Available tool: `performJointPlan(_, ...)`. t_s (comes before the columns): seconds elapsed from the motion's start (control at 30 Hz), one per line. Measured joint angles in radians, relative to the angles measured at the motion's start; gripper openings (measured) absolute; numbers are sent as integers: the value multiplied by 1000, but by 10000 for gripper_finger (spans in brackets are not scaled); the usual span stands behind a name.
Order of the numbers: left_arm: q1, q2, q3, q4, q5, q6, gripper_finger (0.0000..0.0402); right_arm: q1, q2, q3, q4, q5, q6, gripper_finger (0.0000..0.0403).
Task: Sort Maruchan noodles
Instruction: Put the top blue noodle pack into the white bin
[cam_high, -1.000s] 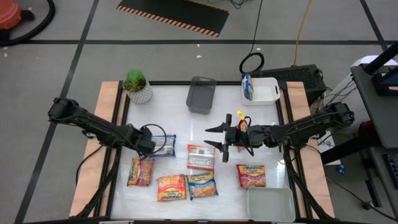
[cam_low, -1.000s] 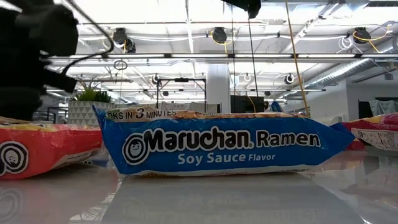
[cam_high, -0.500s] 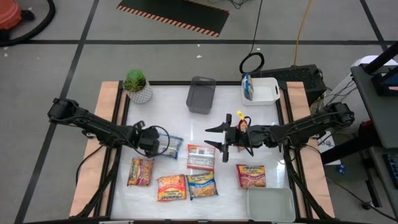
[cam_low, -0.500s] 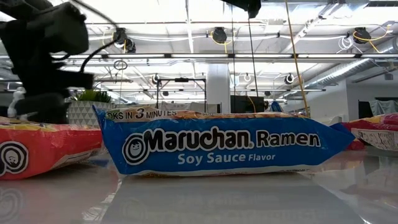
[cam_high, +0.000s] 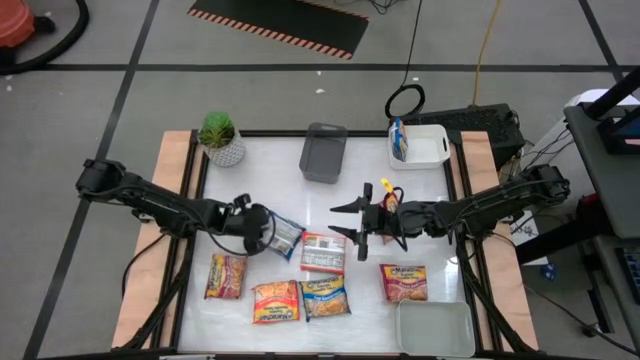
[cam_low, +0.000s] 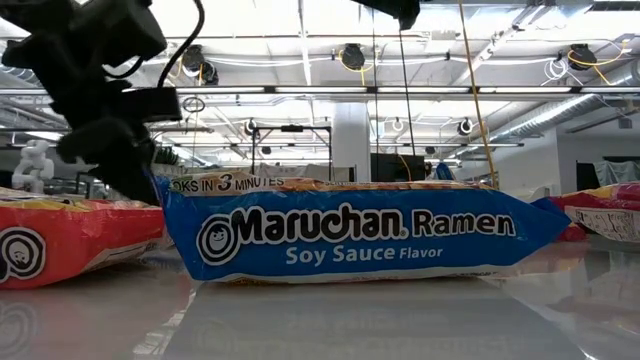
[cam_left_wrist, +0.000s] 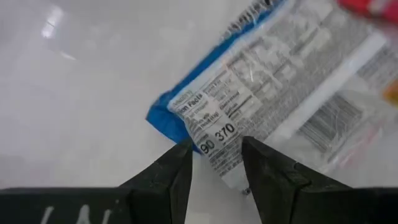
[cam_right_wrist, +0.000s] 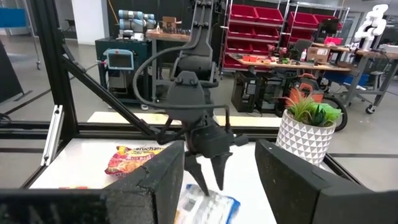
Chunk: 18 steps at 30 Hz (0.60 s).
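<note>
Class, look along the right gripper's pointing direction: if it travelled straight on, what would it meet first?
Probably the left gripper, which hangs over the blue packet directly ahead of the right gripper; depth between them is unclear.

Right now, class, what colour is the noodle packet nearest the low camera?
The noodle packet is blue with white lettering, clearest in the low view.

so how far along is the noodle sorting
Done: one blue packet stands in the white tray. In hand: the left gripper is at another blue packet lying label-down, fingers straddling its edge. The right gripper hovers open mid-table. Left: five packets sit along the front, and the grey tray looks empty.
</note>
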Motion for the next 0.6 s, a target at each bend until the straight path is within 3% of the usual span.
performJointPlan(0.17, 0, -8, 1, -161, 7, -147, 150, 0, 0, 0, -18, 0, -4, 192)
performJointPlan(0.43, 0, -43, 75, -365, -19, -210, 150, 0, 0, 0, -14, 1, -16, 192)
performJointPlan(0.6, -15, -67, 128, -412, -25, -254, 150, 0, 0, 0, -25, 2, -15, 192)
